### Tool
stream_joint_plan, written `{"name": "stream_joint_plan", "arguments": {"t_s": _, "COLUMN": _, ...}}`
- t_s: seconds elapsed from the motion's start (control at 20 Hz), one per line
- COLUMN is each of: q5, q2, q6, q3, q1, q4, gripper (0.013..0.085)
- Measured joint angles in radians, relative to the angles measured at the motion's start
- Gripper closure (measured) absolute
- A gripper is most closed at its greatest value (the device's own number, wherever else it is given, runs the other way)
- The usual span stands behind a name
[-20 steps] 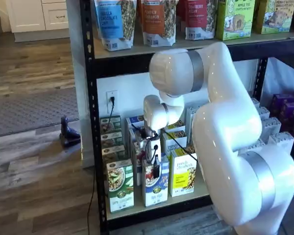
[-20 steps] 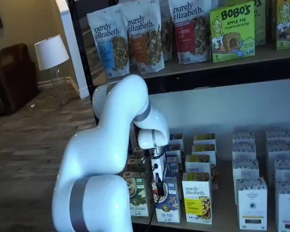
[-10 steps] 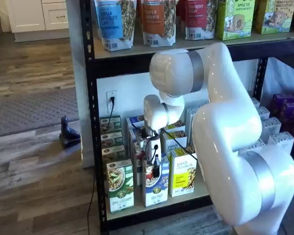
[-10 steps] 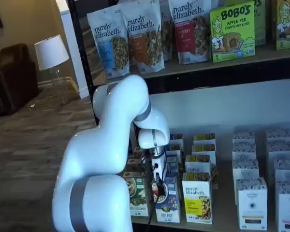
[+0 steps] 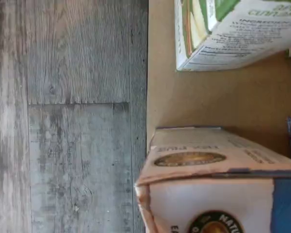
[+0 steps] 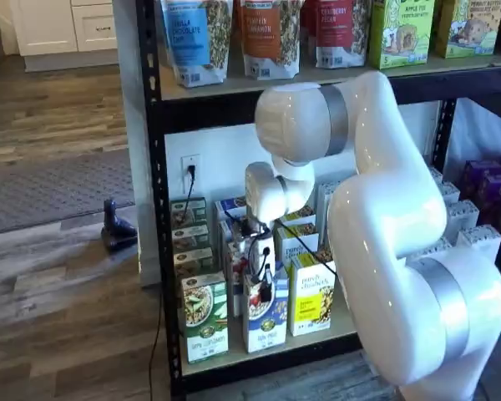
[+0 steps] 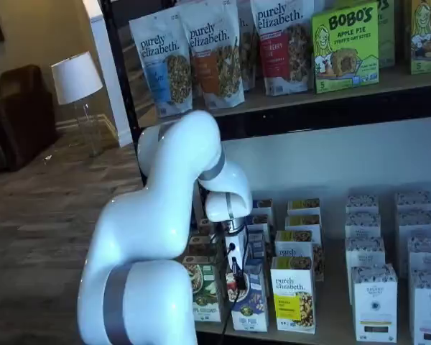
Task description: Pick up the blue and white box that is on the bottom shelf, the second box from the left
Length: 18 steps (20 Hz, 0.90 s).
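The blue and white box (image 6: pixel 265 316) stands in the front row of the bottom shelf (image 6: pixel 234 356), between a green-and-white box (image 6: pixel 204 318) and a yellow box (image 6: pixel 311 297). My gripper (image 6: pixel 265 284) comes down from above, its black fingers shut on the box's top. In a shelf view the box (image 7: pixel 251 300) leans slightly, with the gripper (image 7: pixel 236 272) on it. In the wrist view the box (image 5: pixel 218 194) shows its white lower part and a blue edge, just above the tan shelf board (image 5: pixel 208 97).
More boxes stand in rows behind the front ones. White boxes (image 7: pixel 373 298) fill the shelf's right part. Granola bags (image 6: pixel 267 33) line the shelf above. The black rack post (image 6: pixel 154 209) stands at the left. The wood floor (image 5: pixel 68 121) lies below the shelf edge.
The blue and white box has tipped and risen very slightly in my gripper. The arm has barely moved.
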Motion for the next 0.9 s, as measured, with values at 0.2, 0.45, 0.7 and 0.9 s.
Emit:
{"name": "stream_joint_plan", "arguments": {"t_s": 0.2, "q5": -0.02, "q2": -0.022, "q6": 0.004, "q3": 0.036, "q1": -0.002, "q4": -0.007, "gripper": 0.053}}
{"name": "stream_joint_plan", "arguments": {"t_s": 0.45, "q5": -0.046, "q2": -0.08, "q6": 0.009, "q3": 0.12, "q1": -0.003, "q4": -0.013, "gripper": 0.053}}
{"name": "stream_joint_plan", "arguments": {"t_s": 0.7, "q5": -0.067, "q2": -0.157, "q6": 0.018, "q3": 0.224, "q1": -0.001, "q4": -0.019, "gripper": 0.053}}
{"name": "stream_joint_plan", "arguments": {"t_s": 0.9, "q5": -0.086, "q2": -0.223, "q6": 0.042, "q3": 0.314, "q1": 0.002, "q4": -0.042, "gripper": 0.053}}
